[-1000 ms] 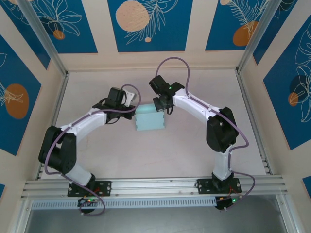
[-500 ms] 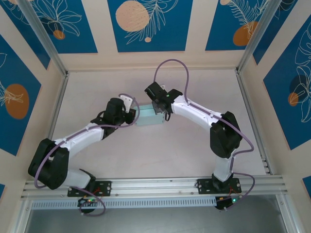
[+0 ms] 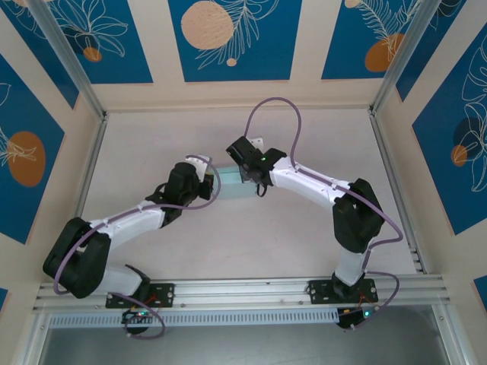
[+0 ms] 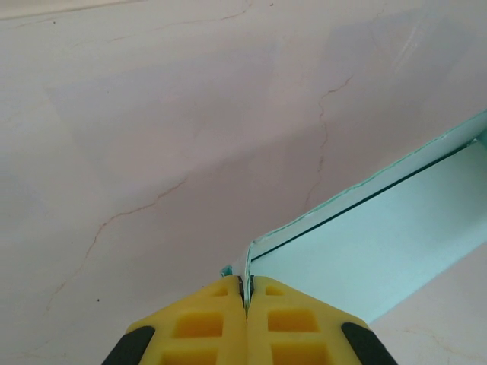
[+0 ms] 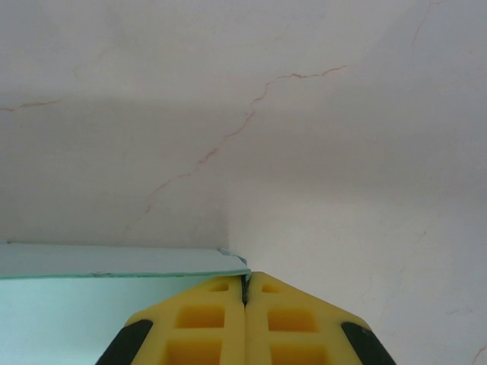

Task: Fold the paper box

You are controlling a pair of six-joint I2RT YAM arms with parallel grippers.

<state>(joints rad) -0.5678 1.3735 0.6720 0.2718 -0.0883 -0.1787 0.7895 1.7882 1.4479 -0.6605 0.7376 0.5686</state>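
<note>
In the top view the paper box (image 3: 231, 183) lies just above the middle of the frame on the pale table (image 3: 228, 243), a light-blue piece caught between the two arms, which reach in from lower left and lower right. The left gripper (image 3: 210, 182) sits at the box's left end and the right gripper (image 3: 252, 177) at its right end, both touching it.

In the left wrist view the left gripper (image 4: 246, 284) fills the bottom centre. Its yellow fingers (image 4: 202, 327) are pressed together on a thin upright edge of the paper box (image 4: 365, 251), which stretches away to the right edge of the frame as an open blue trough.

In the right wrist view the right gripper (image 5: 245, 277) is likewise pressed together at the bottom centre. The corner of the paper box (image 5: 106, 293) comes in from the lower left and runs into the seam between the fingertips (image 5: 289, 319) – a pinch on that corner. Fine cracks cross the table surface behind it.
</note>
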